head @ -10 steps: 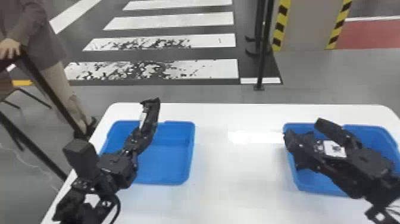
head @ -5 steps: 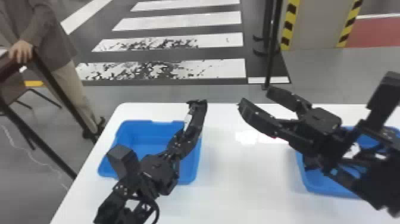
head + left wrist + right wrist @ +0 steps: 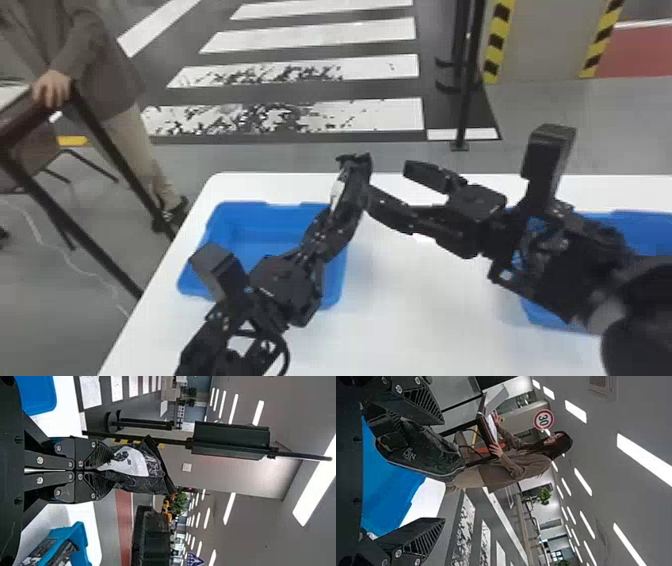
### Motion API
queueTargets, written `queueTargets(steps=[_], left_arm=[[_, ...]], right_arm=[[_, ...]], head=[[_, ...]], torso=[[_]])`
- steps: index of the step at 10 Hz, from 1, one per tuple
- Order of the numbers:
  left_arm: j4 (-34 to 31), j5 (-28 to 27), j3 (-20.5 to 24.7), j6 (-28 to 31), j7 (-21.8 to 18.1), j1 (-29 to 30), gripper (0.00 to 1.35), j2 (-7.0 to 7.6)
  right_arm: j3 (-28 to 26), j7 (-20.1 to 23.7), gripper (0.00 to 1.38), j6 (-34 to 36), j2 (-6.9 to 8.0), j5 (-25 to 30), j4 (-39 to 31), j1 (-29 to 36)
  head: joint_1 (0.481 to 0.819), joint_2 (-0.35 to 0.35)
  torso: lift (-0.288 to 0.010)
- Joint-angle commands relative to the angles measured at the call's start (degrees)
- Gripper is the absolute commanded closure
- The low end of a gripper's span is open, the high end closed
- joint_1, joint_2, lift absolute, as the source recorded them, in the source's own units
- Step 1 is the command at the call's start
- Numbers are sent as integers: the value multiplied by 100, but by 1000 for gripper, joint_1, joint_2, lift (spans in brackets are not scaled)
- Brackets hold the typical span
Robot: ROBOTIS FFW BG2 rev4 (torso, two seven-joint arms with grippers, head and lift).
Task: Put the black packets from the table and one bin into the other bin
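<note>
In the head view, my left gripper [image 3: 328,225] is raised over the right side of the left blue bin [image 3: 235,245], with a black packet [image 3: 354,187] standing up from its fingertips. The left wrist view has that gripper [image 3: 107,469] shut on the packet [image 3: 138,469], its white label visible. Just right of the packet, my right gripper [image 3: 387,184] stands open, one finger close against it. In the right wrist view, this gripper [image 3: 443,471] is spread wide; a black packet [image 3: 425,453] lies beside one finger, partly hidden. Whether they touch is unclear.
The right blue bin [image 3: 635,232], partly behind the right arm, holds black packets [image 3: 59,554] in the left wrist view. White table [image 3: 420,300] lies between the bins. A thin black post [image 3: 467,90] stands beyond the table.
My right gripper has moved left from over the right bin toward the packet and is still wide open. The left gripper has shifted right with its packet. The head view has shifted slightly.
</note>
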Motion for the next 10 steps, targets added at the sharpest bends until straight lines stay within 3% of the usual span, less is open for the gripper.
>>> queueTargets(steps=[1,3,4,5,6,8,10], left_arm=[[-24,-2,-32,-22,0,-14,1208,10],[-24,-25,-43,-51,0,0,1208,19],[-24,-47,-55,-79,0,0,1208,19],[-24,-59,-55,-79,0,0,1208,28],[-24,-93,-89,-93,0,0,1208,46],[-10,-207,-135,-79,0,0,1208,72],[33,-207,-135,-191,8,0,1208,72]], right_arm=[[196,2,219,-111,-15,15,173,-188],[390,11,331,-97,-24,-54,314,-343],[470,11,585,2,-42,-54,314,-385],[493,11,1044,2,-42,-100,314,-399],[493,2,1177,2,-42,-157,286,-399],[493,-77,1276,-69,-33,-180,229,-441],[493,-95,1276,-97,-24,-248,215,-427]], head=[[695,203],[695,214],[695,223],[695,227],[695,235],[695,234],[695,231]], torso=[[-110],[-110],[-110],[-110],[-110],[-110],[-110]])
